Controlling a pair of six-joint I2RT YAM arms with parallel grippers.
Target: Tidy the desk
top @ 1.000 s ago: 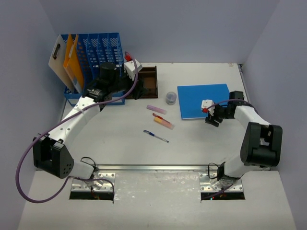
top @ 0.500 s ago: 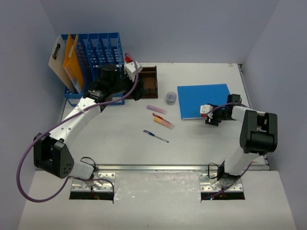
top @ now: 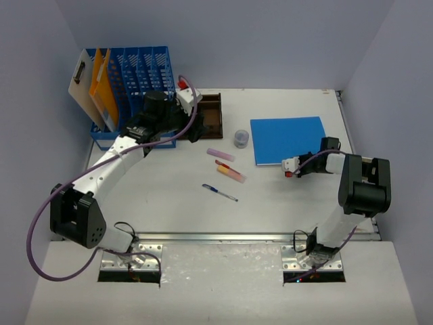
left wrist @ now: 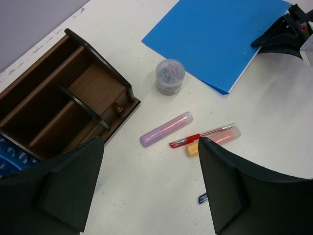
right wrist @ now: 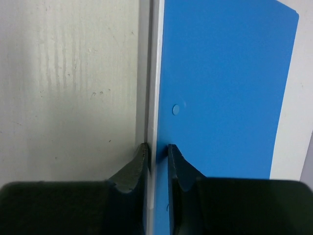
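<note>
- The right gripper [right wrist: 156,157] is clamped on the near edge of the blue folder [right wrist: 220,88]. In the right wrist view one finger sits on each side of the folder's thin white edge, low in the centre of the frame.
- In the top view that gripper [top: 292,164] is at the folder's lower edge, right of centre.
- The left gripper [left wrist: 150,142] is spread wide and holds nothing. Its two dark fingers [left wrist: 73,186] fill the lower corners of the left wrist view.
- Between those fingers lie a purple capped tube [left wrist: 166,129], a red pen [left wrist: 201,135] and an orange tube [left wrist: 217,139] touching the pen.
- Above them stands a small clear jar of paper clips [left wrist: 169,77], near the folder's corner.
- A dark wooden compartment tray [left wrist: 73,103] fills the left wrist view's upper left.
- A blue pen [top: 220,193] lies apart, near the top view's centre.
- The desk [top: 176,203], off-white, fills the middle of the top view under all of these, with its metal rail [top: 216,237] along the lower edge.
- A blue mesh file rack [top: 139,71] stands at the upper left, holding a clipboard [top: 81,81] and an orange folder [top: 103,88].
</note>
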